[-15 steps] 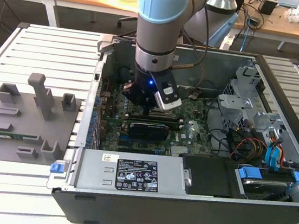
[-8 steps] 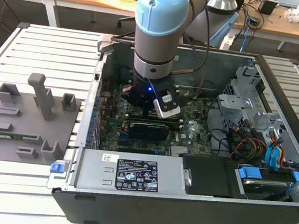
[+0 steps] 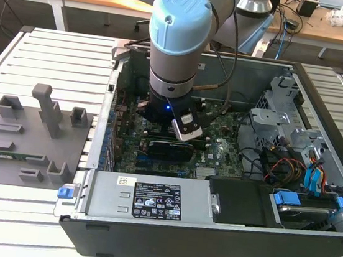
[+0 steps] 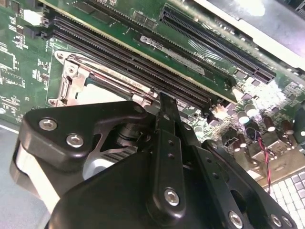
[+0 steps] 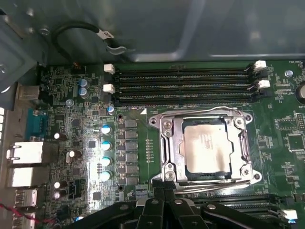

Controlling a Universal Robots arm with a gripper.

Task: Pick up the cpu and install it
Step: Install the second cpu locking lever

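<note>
One cpu point(image 5: 210, 145) sits inside the metal-framed socket point(image 5: 167, 143); the tool point(image 5: 164, 193) hovers just beside it, fingers shut on nothing.

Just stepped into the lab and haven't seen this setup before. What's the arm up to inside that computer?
The robot arm is reaching down into an open computer case, its gripper hovering just above the motherboard. In the first wrist view the cpu sits inside the metal-framed socket, beside the empty memory slots. The gripper is nearest that socket's edge and holds nothing visible. Grey fixture blocks sit outside the case on the exterior view's left.
</note>
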